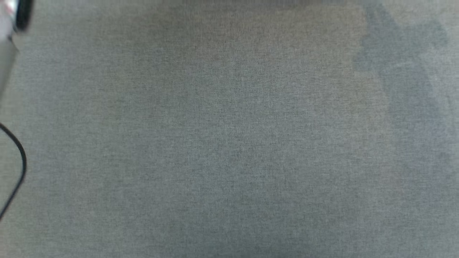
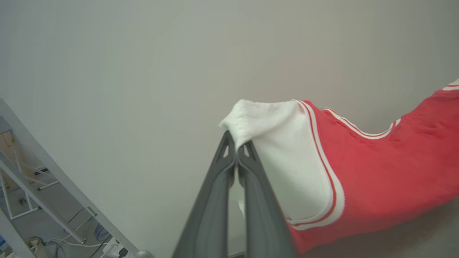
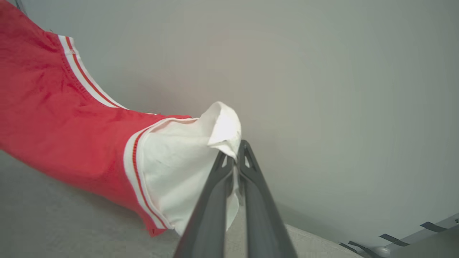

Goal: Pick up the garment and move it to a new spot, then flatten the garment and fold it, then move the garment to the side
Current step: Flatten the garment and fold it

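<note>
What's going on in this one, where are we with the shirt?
The robot is holding the red garment up by its two white sleeves. The left gripper has its jaws shut on one sleeve, and the right gripper has its jaws shut on the other sleeve. The shirt hangs stretched between them in front of a pale wall, over the grey cloth surface. It is not yet laid flat or folded.

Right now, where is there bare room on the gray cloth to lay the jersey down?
The gray cloth surface is bare across the head view's middle and right; a black cable loops in at its left edge. The left gripper and right gripper each pinch a white sleeve of the red jersey.
</note>
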{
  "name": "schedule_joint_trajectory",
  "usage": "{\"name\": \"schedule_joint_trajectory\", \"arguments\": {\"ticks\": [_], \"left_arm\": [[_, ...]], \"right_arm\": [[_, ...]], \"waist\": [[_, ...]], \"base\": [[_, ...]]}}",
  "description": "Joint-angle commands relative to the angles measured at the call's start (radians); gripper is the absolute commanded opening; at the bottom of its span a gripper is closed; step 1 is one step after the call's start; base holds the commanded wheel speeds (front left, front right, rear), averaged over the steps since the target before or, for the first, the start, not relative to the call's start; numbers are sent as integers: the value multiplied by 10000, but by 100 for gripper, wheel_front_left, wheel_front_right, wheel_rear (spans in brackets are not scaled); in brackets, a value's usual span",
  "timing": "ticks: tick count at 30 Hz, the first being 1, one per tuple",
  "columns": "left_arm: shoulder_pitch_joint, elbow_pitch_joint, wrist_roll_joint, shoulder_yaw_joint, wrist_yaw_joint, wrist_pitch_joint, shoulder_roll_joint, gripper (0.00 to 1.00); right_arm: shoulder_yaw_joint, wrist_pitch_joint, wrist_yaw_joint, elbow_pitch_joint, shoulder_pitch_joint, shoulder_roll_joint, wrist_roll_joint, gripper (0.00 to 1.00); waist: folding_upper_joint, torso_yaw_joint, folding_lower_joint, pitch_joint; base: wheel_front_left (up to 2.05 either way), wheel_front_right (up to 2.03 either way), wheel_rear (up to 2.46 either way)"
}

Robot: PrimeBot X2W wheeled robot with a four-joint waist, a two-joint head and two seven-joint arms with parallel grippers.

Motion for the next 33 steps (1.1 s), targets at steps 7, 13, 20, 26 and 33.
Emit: {"name": "schedule_joint_trajectory", "arguments": {"ticks": [7, 13, 20, 26, 33], "left_arm": [[3952, -1568, 107, 933, 621, -60, 334, 0], [6999, -2277, 20, 1488, 1019, -60, 194, 0], [9855, -2359, 0, 1894, 1226, -60, -164, 0], [11239, -2139, -66, 2275, 1349, -60, -490, 0], [12857, -2129, -128, 2942, 1594, -60, -567, 0]], "right_arm": [[512, -641, -6, -857, 2828, -613, 932, 0], [547, -998, -6, -1382, 5204, -1114, 1409, 0], [324, -1230, -6, -1559, 7953, -1082, 1784, 0], [-236, -1551, -6, -1450, 9988, -840, 1996, 0], [-1013, -1822, -6, -1482, 12059, -581, 1938, 0]], "waist": [[0, 120, 0, -1311], [0, 136, 0, -2171], [0, 36, 0, -3099], [0, -19, 0, -3591], [0, -119, 0, -4143]], "base": [[0, 0, 0], [0, 0, 0], [0, 0, 0], [0, 0, 0], [0, 0, 0]]}}
